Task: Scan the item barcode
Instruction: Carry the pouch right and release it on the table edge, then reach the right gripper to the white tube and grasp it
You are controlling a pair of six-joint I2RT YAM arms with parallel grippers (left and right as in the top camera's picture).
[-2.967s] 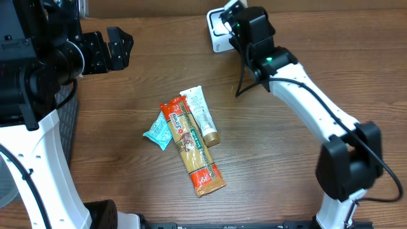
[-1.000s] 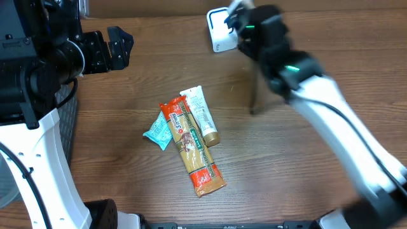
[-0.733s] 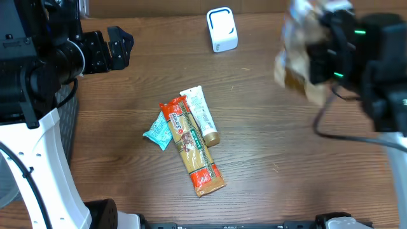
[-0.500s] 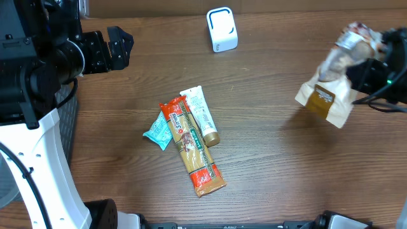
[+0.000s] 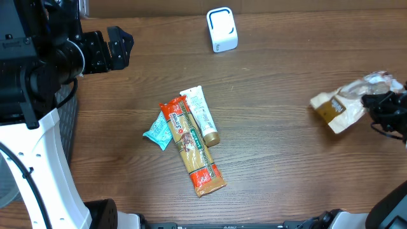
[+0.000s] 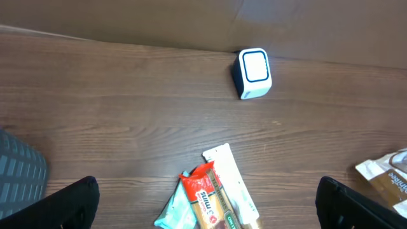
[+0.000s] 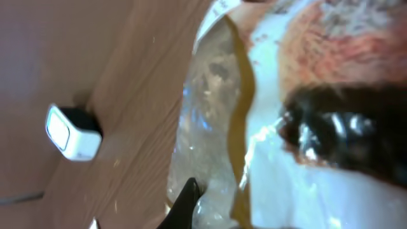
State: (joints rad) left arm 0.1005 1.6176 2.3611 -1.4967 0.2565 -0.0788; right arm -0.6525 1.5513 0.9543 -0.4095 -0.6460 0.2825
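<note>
**Bag gripped well off to the scanner's right**

Closest to your right-wrist lens, the snack bag filled nearly the whole view: crinkled clear film, a golden-brown strip down it, and white plastic printed in reddish brown. From overhead it showed a tan panel on the end turned toward the scanner and a crumpled pale end. That pale end sat in the right gripper, whose fingers were pressed together on it. The bag lay far out on the right arm's side of the scanner and nearer to you than it, close to the edge of the overhead view. You could not tell whether it touched the table or hung just above it. Between the bag and the scanner ran plain brown tabletop.

Nearer to you than the scanner and slightly to its left lay a small heap. A long orange bar wrapper lay slantwise, with a white tube touching its scanner-side edge. A teal packet was tucked against its other side.

Farther back, well to the scanner's left, the left gripper hung with its fingers spread wide and nothing between them. A grey basket showed at the left edge of its wrist view.

Farthest off, the scanner stood upright near the table's back edge, a small white box with a dark rim.
</note>
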